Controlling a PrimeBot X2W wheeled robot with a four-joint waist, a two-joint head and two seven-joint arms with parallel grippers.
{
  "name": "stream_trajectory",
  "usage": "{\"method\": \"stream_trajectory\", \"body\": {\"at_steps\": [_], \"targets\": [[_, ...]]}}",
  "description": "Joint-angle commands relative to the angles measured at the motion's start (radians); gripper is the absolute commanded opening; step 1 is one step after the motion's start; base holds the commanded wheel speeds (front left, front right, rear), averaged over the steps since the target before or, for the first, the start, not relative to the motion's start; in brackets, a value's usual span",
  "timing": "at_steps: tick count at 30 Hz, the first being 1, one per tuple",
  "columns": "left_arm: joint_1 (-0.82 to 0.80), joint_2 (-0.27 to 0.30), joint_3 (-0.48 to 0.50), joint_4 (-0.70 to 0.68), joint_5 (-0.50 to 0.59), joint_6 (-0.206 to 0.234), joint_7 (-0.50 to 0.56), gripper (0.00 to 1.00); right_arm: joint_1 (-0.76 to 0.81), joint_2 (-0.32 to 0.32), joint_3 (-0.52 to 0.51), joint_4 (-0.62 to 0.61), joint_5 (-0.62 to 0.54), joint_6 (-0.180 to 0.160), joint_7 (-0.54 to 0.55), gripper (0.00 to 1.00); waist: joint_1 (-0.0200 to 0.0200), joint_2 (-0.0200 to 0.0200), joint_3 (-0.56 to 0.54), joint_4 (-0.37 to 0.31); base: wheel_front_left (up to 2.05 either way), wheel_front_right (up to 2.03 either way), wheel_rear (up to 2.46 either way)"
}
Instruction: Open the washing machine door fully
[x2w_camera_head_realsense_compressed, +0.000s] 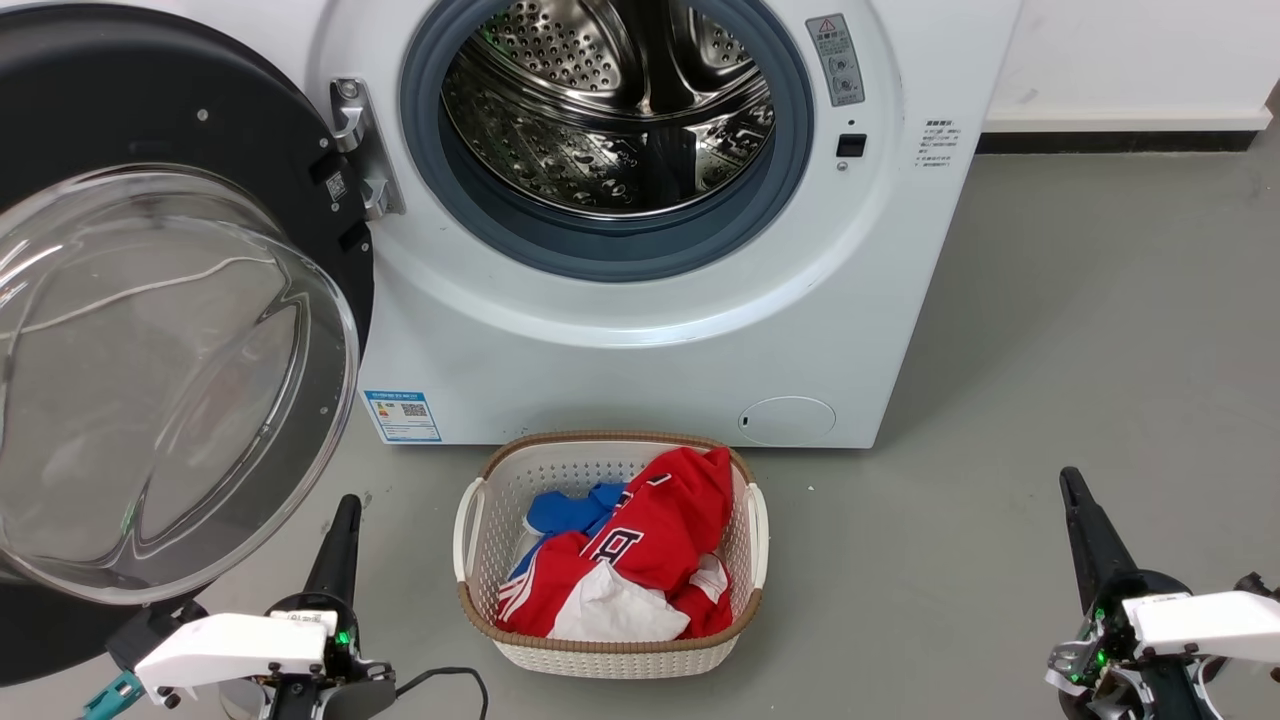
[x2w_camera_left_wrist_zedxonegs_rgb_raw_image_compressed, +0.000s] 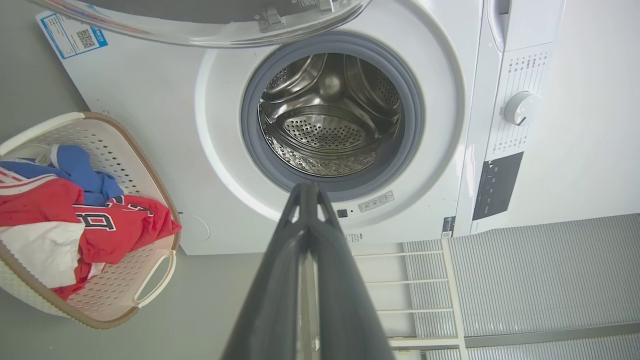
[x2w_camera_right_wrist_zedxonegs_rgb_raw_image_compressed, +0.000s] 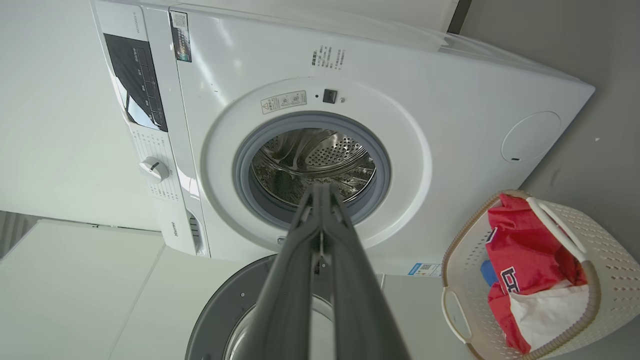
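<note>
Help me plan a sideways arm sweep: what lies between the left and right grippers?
In the head view, a white laundry basket of red, blue and white clothes sits between the left gripper and the right gripper.

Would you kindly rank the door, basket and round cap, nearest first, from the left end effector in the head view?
1. Washing machine door, immediately to its left.
2. Laundry basket, to its right.
3. Round cap, farther right, beyond the basket.

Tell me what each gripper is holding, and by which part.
Nothing: the left gripper and right gripper are both shut, empty, off the washing machine door.
</note>
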Motion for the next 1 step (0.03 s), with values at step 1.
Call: {"method": "stream_trajectory", "body": {"at_steps": [1], "targets": [[-0.022,0.003,0.004,0.0,-0.022,-0.006,0.006,0.0,-0.022,-0.002,-0.003,0.003,0.023,0.0,0.005,0.0,0.0,0.0,0.0,0.0,0.0,0.0,0.0]]}}
